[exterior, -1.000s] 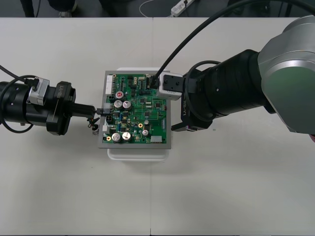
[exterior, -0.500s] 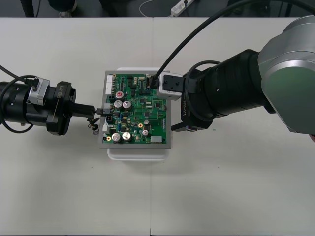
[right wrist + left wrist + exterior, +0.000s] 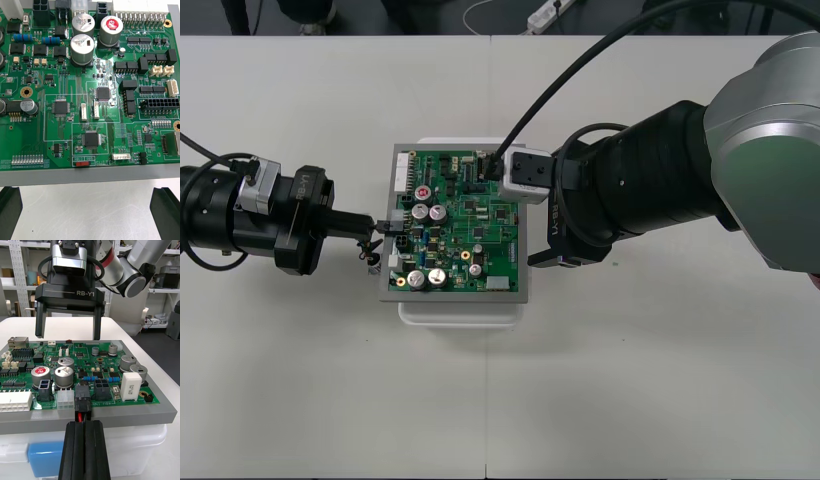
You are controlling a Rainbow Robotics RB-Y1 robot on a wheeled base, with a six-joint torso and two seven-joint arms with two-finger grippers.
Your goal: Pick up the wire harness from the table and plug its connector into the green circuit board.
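Desk, plain and pale, carries green circuit board mid-surface. Left gripper clamps small black plug at board's left edge. Right gripper gapes wide. Nothing has shifted.

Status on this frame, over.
Left gripper shut on harness plug at left edge of board, seating unconfirmed. Right gripper open, at its right edge. No obstruction seen.

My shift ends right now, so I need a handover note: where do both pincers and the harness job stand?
Left pincer: shut on the harness just behind its black plug, at the left edge of the green circuit board, against its connector row.
Right pincer: open at the board's opposite edge, holding nothing.
Done: harness off the table, plug at the board.
To do: confirm the plug is fully seated (I cannot tell), then release and back away.
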